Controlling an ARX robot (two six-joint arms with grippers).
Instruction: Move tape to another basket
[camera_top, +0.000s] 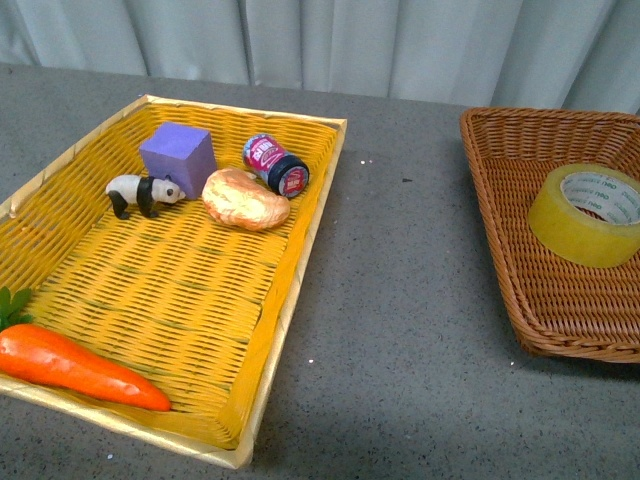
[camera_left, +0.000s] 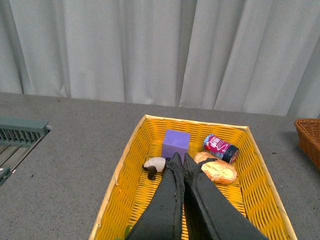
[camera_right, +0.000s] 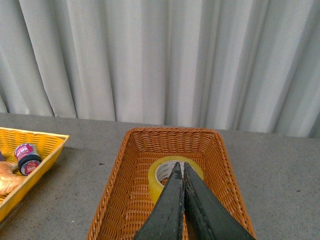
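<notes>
Just ahead of the right gripper (camera_right: 183, 166), the tape (camera_top: 588, 213) lies inside the brown basket (camera_top: 500, 190).

The roll rests nearly flat, its hole facing up with a slight tilt, and the right wrist view shows it straight beyond the closed-together jaws, partly hidden behind their tips; whether they touch it I cannot tell. The left gripper (camera_left: 178, 159), jaws also together, hangs over the yellow tray (camera_top: 300, 240), well apart from the tape. The right arm is plainly nearer, and by my judgement must spread its jaws before straddling the roll's wall.
</notes>
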